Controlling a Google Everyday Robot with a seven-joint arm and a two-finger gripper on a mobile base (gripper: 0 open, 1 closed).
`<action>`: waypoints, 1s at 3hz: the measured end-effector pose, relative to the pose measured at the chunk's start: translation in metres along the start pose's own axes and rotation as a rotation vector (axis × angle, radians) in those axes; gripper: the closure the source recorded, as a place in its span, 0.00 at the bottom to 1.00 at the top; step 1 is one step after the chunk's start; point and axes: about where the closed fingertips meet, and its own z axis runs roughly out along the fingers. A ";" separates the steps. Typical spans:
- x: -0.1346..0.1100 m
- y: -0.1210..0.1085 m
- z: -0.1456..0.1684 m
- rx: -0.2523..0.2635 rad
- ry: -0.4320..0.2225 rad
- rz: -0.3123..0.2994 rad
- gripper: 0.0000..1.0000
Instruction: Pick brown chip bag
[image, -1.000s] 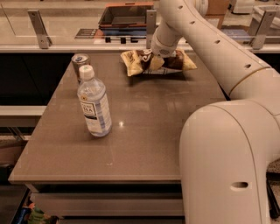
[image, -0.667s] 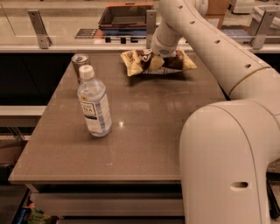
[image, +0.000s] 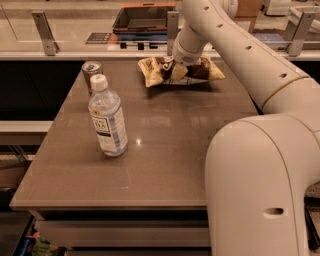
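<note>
The brown chip bag (image: 202, 71), dark brown with pale yellow crimped ends, is at the far edge of the table (image: 165, 145). My gripper (image: 176, 70) comes down from the arm onto the bag's middle and is shut on it, and the bag is crumpled around the fingers. The bag's left end (image: 150, 71) tilts up a little. I cannot tell whether the bag is off the table top.
A clear water bottle (image: 107, 117) with a white cap stands on the left part of the table. A metal can (image: 91, 71) stands behind it at the far left. A rail with posts (image: 45, 32) and a dark tray (image: 142, 17) lie beyond the table. My arm's large white body (image: 260, 185) fills the right foreground.
</note>
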 end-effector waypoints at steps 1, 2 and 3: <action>0.000 0.000 0.000 0.000 0.000 0.000 1.00; 0.000 0.000 0.000 0.000 0.000 0.000 1.00; 0.000 0.000 0.000 0.000 0.000 0.000 1.00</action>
